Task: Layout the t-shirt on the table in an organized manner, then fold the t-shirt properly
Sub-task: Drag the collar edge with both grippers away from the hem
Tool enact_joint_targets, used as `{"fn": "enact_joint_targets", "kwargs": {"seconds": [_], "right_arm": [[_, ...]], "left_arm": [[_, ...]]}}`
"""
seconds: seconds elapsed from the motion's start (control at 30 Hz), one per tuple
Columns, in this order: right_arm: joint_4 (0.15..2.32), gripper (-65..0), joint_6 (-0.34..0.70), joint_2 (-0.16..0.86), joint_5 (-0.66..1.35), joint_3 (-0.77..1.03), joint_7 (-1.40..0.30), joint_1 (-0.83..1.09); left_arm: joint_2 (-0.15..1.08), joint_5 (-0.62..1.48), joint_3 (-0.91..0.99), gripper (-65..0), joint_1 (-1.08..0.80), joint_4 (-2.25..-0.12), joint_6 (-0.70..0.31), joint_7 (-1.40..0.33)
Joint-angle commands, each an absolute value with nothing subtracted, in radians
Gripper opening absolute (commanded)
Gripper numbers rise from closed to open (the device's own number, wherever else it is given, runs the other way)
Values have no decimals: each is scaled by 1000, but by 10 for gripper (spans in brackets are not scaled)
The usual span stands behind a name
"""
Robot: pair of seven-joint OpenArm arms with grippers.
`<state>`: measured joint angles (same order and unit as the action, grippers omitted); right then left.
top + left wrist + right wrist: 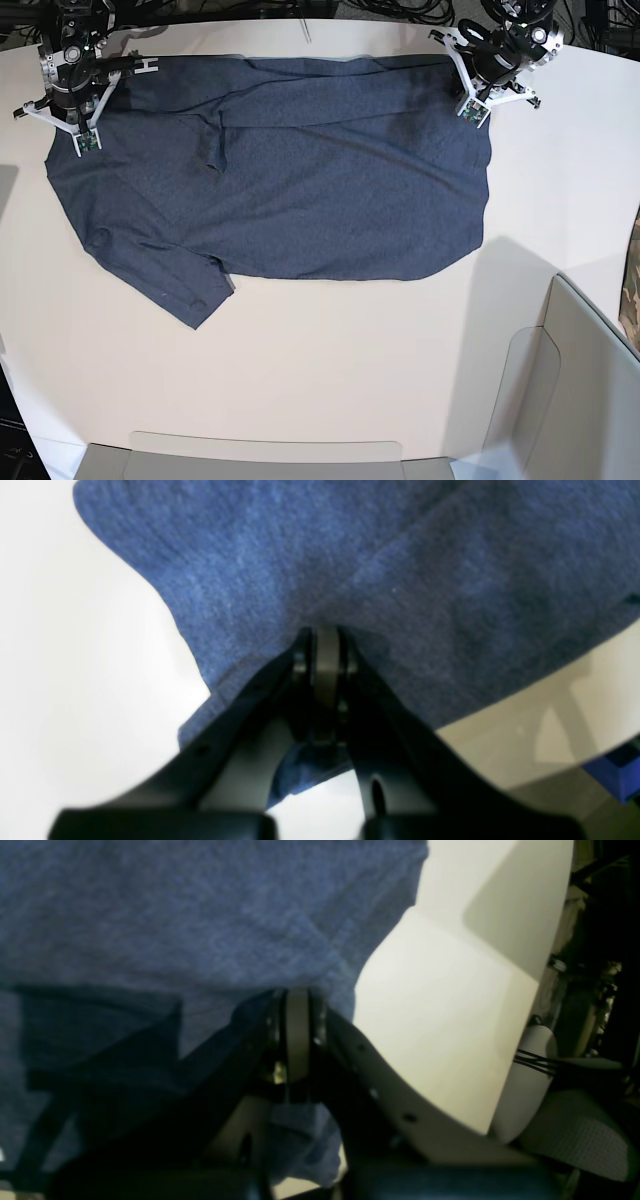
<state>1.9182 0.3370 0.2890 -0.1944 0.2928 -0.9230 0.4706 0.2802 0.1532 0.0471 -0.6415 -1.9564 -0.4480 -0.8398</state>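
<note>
Lay spread across the far half of the off-white tabletop (330,360), that blue-grey t-shirt (300,190), one sleeve pointing toward the near edge. Pinched a far corner of the cloth at each side: left end effector (478,108) pressed shut on fabric, right end effector (88,140) likewise
</note>
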Motion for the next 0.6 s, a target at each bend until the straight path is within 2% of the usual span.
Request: {"fn": "enact_joint_targets", "kwargs": {"seconds": [0.0, 0.37, 0.57], "right_arm": [[1933, -650, 335, 306, -203, 298, -915, 469], [1933, -650, 337, 303, -203, 295, -915, 464], [1934, -650, 337, 306, -203, 283, -915, 538]], "left_arm": [[277, 130, 39, -648, -700, -1931, -483, -969], [280, 130, 30, -649, -771, -1931, -483, -932], [283, 130, 36, -649, -766, -1931, -483, -932]]}}
